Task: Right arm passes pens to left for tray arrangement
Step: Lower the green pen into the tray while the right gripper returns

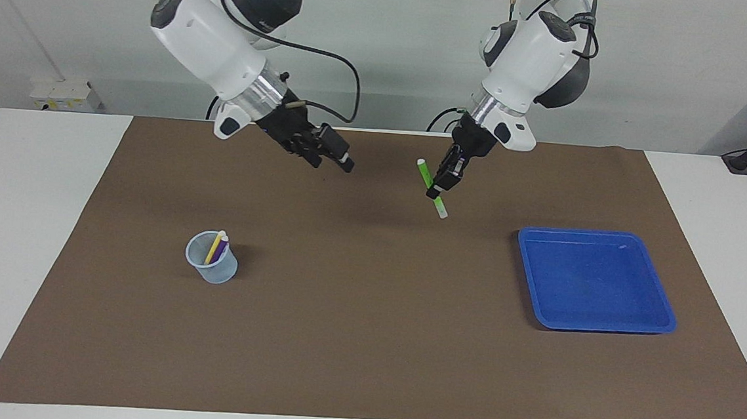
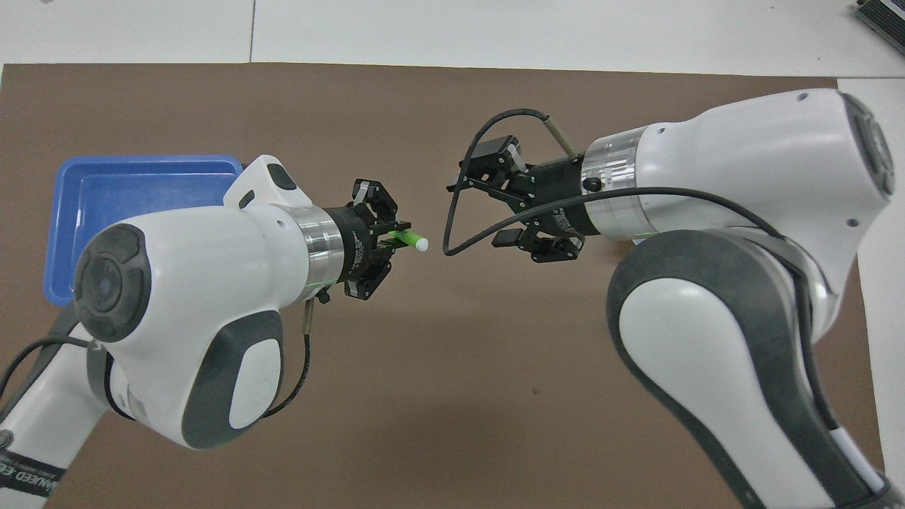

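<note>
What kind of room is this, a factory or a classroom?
Most likely a robotics lab: two white robot arms at a plain white table with a brown mat, handling only a green pen, cup and blue tray.

Pale cup (image 1: 212, 265) on brown mat (image 1: 351, 339)
</note>
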You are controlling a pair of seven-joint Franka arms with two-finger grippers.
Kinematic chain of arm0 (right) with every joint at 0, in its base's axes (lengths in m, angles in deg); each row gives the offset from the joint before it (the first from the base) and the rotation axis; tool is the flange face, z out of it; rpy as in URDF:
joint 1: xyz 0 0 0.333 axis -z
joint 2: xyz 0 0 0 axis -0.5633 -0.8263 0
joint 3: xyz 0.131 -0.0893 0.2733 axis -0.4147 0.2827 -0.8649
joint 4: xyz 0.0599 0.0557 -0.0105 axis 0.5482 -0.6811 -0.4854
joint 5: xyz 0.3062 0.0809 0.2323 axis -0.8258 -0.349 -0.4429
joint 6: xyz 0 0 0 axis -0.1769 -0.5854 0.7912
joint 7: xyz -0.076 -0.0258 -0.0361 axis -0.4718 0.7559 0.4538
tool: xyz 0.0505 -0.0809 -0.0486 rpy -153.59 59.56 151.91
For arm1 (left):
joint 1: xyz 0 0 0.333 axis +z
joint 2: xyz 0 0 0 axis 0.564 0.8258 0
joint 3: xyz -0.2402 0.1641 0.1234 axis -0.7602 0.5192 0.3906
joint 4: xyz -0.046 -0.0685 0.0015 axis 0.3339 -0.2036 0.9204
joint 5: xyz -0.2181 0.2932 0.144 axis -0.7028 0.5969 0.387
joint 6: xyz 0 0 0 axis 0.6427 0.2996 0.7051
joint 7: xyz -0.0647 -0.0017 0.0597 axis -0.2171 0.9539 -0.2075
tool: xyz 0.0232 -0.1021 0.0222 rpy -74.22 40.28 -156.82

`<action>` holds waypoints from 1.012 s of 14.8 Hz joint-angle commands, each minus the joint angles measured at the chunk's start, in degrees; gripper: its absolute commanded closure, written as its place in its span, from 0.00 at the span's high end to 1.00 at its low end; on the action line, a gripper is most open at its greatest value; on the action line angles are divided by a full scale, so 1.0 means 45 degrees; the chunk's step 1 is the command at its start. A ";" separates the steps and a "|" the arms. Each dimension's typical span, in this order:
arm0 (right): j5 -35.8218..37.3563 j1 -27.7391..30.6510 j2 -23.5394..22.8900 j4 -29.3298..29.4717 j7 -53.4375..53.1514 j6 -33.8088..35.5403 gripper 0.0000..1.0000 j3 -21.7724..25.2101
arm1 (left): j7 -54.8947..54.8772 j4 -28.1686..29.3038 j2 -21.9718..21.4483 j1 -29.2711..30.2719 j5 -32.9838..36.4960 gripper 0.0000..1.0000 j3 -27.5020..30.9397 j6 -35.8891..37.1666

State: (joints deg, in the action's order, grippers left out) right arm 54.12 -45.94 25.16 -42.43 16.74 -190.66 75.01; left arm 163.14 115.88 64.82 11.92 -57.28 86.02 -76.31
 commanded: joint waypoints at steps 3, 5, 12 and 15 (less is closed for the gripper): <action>0.3012 0.0950 0.0808 -0.1615 0.3653 0.0184 0.97 -0.0133 | -0.5578 -0.0750 0.0017 0.1931 0.0757 0.00 -0.0057 0.2598; 0.4398 0.0989 0.0928 -0.2593 0.5288 -0.0749 0.97 -0.0133 | -0.7473 -0.0731 -0.0003 0.2458 0.1423 0.00 -0.0057 0.2698; 0.7974 0.0969 -0.0380 -0.3513 0.9453 -0.2567 0.96 -0.0152 | -1.5618 -0.0614 0.0055 0.4996 0.4256 0.00 -0.0038 0.3266; 0.8972 0.0989 -0.0888 -0.3730 1.0821 -0.3546 0.88 -0.0152 | -1.8005 -0.0614 0.0853 0.6189 0.4746 0.00 -0.0057 0.2565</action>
State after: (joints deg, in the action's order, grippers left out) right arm 91.75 -41.85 21.88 -58.28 61.21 -204.11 74.66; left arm 87.77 113.50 65.73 36.79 -37.58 86.50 -62.72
